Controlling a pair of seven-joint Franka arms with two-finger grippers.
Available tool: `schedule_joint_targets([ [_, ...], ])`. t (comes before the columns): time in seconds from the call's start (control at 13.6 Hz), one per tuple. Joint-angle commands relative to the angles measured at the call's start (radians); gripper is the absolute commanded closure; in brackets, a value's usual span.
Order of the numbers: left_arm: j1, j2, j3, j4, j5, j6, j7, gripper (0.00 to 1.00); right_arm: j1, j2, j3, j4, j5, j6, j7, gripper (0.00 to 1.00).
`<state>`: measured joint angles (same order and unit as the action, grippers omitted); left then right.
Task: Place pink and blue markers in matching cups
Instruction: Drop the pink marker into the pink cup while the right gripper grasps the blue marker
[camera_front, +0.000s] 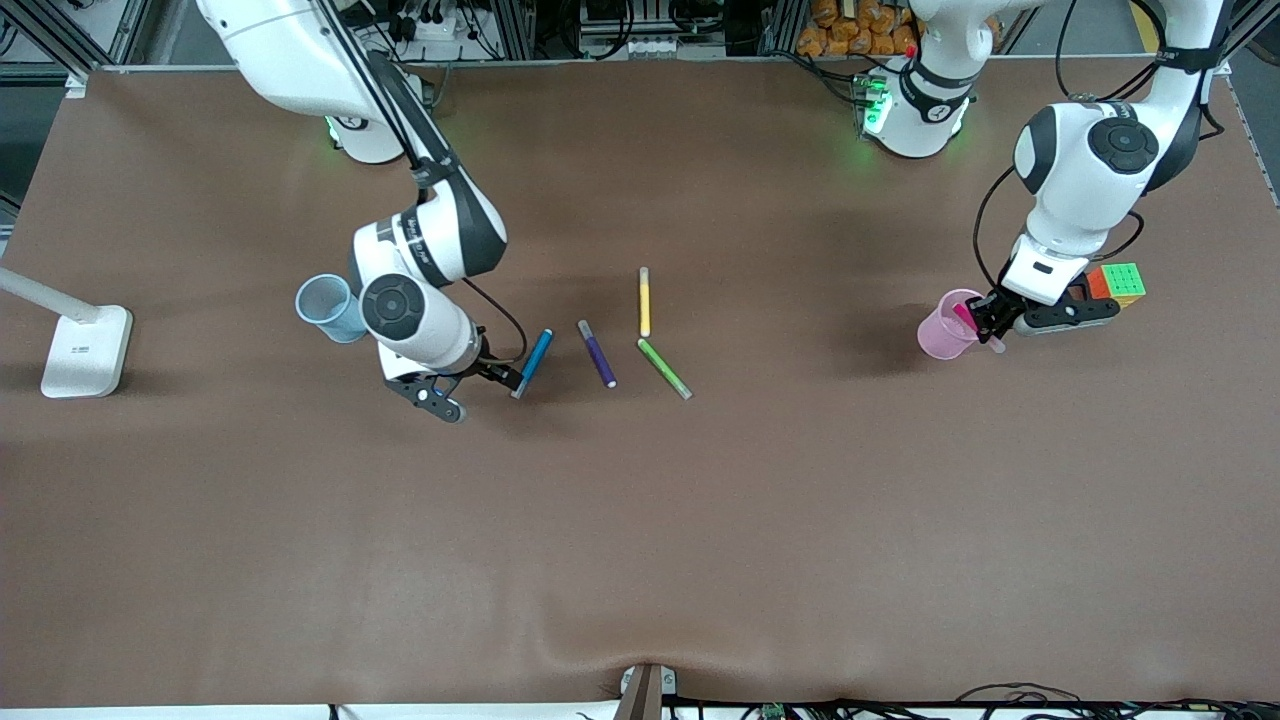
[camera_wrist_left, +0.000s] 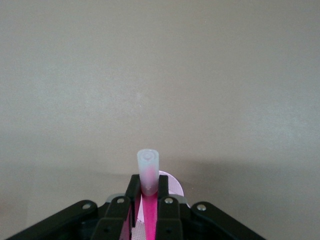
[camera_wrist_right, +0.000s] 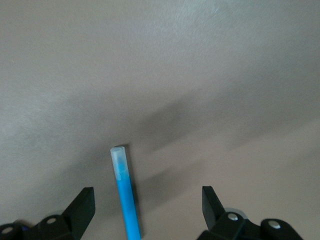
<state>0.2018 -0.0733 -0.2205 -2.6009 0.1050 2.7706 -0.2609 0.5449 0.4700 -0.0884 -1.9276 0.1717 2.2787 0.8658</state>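
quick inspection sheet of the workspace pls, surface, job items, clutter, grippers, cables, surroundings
surface: brown table, slight ripple at the edge nearest the camera.
job's things: blue marker lying flat; pink marker held over the pink cup; blue cup upright beside the right arm.
clutter: purple pen, yellow pen, green pen, puzzle cube, white lamp base.
grippers: left gripper jaws shut on pink marker; right gripper jaws open around blue marker.
cables: black leads along both arms.
surroundings: frame and wiring past the table.

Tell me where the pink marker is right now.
The pink marker is clamped in the left gripper over the pink cup, beside the puzzle cube.
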Motion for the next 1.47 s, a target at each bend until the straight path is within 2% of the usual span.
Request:
schedule_joint_targets([
  [0.0, 0.013, -0.01, -0.017, -0.024, 0.001, 0.017, -0.014, 1.0, 0.024, 0.039, -0.01, 0.001, 0.006, 0.051, 0.038, 0.19],
  [0.22, 0.013, -0.008, -0.017, -0.038, 0.001, 0.017, -0.014, 1.0, 0.035, 0.067, -0.01, 0.006, 0.008, 0.085, 0.056, 0.33],
  [0.29, 0.013, -0.006, -0.017, -0.038, 0.001, 0.017, -0.014, 1.0, 0.035, 0.074, -0.01, 0.007, 0.008, 0.091, 0.058, 0.34],
  [0.37, 0.011, -0.006, -0.017, -0.036, 0.001, 0.017, -0.012, 0.84, 0.037, 0.079, -0.01, 0.009, 0.008, 0.1, 0.058, 0.35],
  [0.44, 0.011, -0.006, -0.017, -0.031, 0.001, 0.014, -0.011, 0.35, 0.038, 0.09, -0.01, 0.013, 0.008, 0.114, 0.059, 0.35],
  [0.51, 0.011, -0.008, -0.017, -0.028, 0.001, 0.014, -0.003, 0.0, 0.041, 0.097, -0.01, 0.018, 0.009, 0.123, 0.062, 0.35],
  [0.81, 0.01, -0.01, -0.017, 0.034, 0.002, -0.012, 0.005, 0.0, 0.058, 0.111, -0.01, 0.032, 0.009, 0.127, 0.081, 0.39],
  [0.95, 0.013, -0.017, -0.017, 0.12, 0.002, -0.124, 0.009, 0.0, 0.064, 0.12, -0.01, 0.036, 0.011, 0.131, 0.081, 0.46],
  [1.1, 0.01, -0.007, -0.017, 0.241, 0.004, -0.3, 0.012, 0.0, 0.075, 0.133, -0.01, 0.041, 0.015, 0.142, 0.085, 0.48],
  [1.17, 0.011, -0.006, -0.017, 0.289, 0.004, -0.363, 0.022, 0.0, 0.076, 0.137, -0.01, 0.041, 0.015, 0.15, 0.105, 0.54],
  [1.25, 0.011, -0.006, -0.017, 0.338, 0.004, -0.42, 0.06, 0.0, 0.084, 0.14, -0.01, 0.042, 0.015, 0.156, 0.114, 0.71],
  [1.4, 0.008, -0.005, -0.017, 0.457, -0.001, -0.614, 0.121, 0.0, 0.098, 0.148, -0.01, 0.042, 0.014, 0.163, 0.114, 0.98],
])
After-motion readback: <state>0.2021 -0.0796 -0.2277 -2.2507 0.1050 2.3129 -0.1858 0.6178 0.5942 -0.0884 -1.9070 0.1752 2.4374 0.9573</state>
